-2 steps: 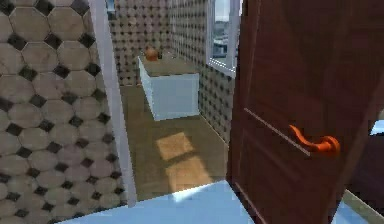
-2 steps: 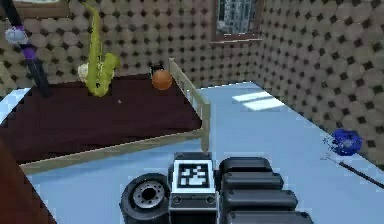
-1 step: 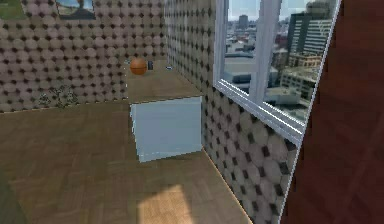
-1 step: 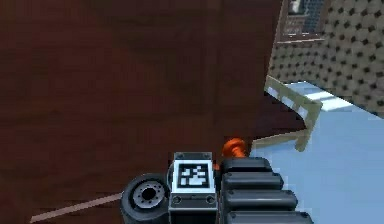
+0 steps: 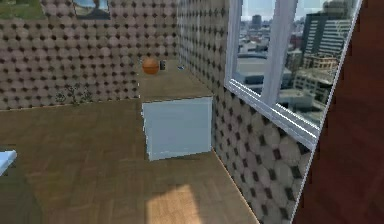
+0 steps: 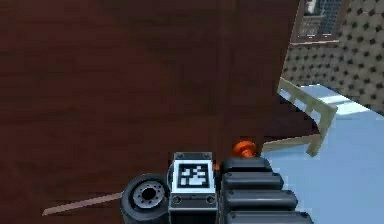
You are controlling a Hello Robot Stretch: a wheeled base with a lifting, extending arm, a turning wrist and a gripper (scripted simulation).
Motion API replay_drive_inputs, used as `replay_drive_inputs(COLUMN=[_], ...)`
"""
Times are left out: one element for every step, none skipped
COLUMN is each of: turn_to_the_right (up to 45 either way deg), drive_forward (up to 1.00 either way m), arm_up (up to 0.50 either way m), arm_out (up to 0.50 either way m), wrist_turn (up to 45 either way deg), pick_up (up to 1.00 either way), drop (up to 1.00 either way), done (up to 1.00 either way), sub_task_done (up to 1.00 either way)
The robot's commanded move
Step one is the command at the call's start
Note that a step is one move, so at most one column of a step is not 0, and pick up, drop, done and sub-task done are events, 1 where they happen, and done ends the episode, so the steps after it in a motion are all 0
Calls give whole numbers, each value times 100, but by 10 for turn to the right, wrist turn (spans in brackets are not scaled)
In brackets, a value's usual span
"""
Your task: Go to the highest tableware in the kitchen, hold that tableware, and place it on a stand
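Note:
On the wooden top of a white cabinet [image 5: 177, 125] against the patterned far wall sits a round orange thing [image 5: 151, 66], with a small dark thing [image 5: 180, 66] beside it. In the arm side view the arm's dark bar [image 6: 250, 195] lies along the bottom edge with a white marked square [image 6: 193, 177]. Left of it is the gripper's dark round body [image 6: 147, 197]. Its far end cannot be made out, so I cannot tell whether it holds anything. A small orange blob [image 6: 241, 150] shows just above the bar.
A dark brown panel [image 6: 130, 80] stands close along the arm side. A chair-like wooden frame [image 6: 305, 105] on a pale blue surface stands at the right. A large window [image 5: 275, 50] runs along the forward view's right wall. Wooden floor [image 5: 80, 150] spreads before the cabinet.

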Motion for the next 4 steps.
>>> replay_drive_inputs(turn_to_the_right=[0, -450, 0, -60], drive_forward=[60, 0, 100, 0], arm_up=[0, 0, 0, 0], arm_out=[0, 0, 0, 0], wrist_turn=[0, 0, 0, 0], pick_up=[0, 0, 0, 0], drop=[0, 0, 0, 0], done=[0, 0, 0, 0], sub_task_done=[0, 0, 0, 0])
